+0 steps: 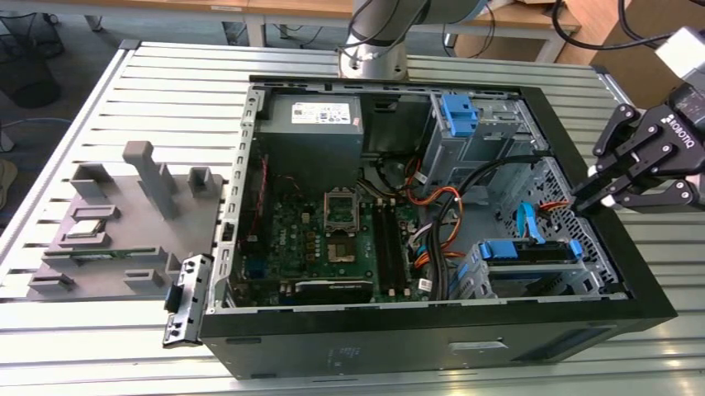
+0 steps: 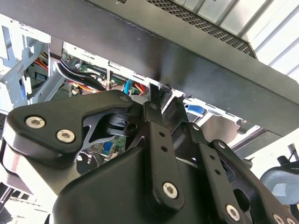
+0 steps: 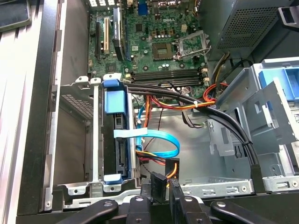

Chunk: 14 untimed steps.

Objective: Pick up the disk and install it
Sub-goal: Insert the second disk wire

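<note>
Cables are your main hazard: the gripper [image 1: 592,196] hangs just inside the computer case's [image 1: 441,318] wall on the exterior view's right. In the first wrist view a black plug [image 3: 158,185] on orange and yellow wires sits right at the gripper [image 3: 158,199]. You cannot tell whether the part-open jaws are nipping that plug. A careless move could drag the black cable bundle [image 3: 224,119] or the blue ribbon cable [image 3: 161,140], or knock the case wall. The disk [image 1: 527,252] sits in the drive cage at the case's near corner on the exterior view's right. It looks seated already in its blue frame [image 3: 115,101]. Its cabled edge [image 3: 118,140] faces the case's open middle and runs parallel to the near wall. You should judge the long axis as running down into the cage, though the body is hidden.
</note>
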Each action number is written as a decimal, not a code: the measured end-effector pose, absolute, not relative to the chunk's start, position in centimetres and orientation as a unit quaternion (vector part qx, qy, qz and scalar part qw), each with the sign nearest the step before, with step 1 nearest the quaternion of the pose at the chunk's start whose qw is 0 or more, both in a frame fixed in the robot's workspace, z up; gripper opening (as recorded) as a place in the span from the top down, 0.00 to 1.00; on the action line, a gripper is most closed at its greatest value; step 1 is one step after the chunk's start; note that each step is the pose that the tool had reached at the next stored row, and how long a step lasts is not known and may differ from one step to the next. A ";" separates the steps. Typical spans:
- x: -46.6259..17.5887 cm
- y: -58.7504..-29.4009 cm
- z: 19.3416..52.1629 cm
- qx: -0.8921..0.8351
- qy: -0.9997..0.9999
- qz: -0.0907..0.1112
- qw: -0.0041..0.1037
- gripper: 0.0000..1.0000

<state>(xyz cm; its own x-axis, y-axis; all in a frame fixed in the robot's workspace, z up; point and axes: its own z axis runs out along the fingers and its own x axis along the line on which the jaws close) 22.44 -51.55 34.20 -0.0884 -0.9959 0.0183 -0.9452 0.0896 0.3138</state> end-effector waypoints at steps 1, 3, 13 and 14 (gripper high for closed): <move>22.4 -51.5 34.2 0.665 -0.729 -0.111 0.114 0.70; 22.4 -51.5 34.2 0.665 -0.729 -0.111 0.114 0.70; 22.4 -51.5 34.1 0.665 -0.730 -0.107 0.118 0.70; 22.4 -51.5 34.1 0.665 -0.730 -0.107 0.118 0.70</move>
<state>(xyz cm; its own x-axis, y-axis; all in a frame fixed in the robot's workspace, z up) 22.41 -51.46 34.07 -0.0884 -0.9956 0.0302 -0.9452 0.0934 0.3127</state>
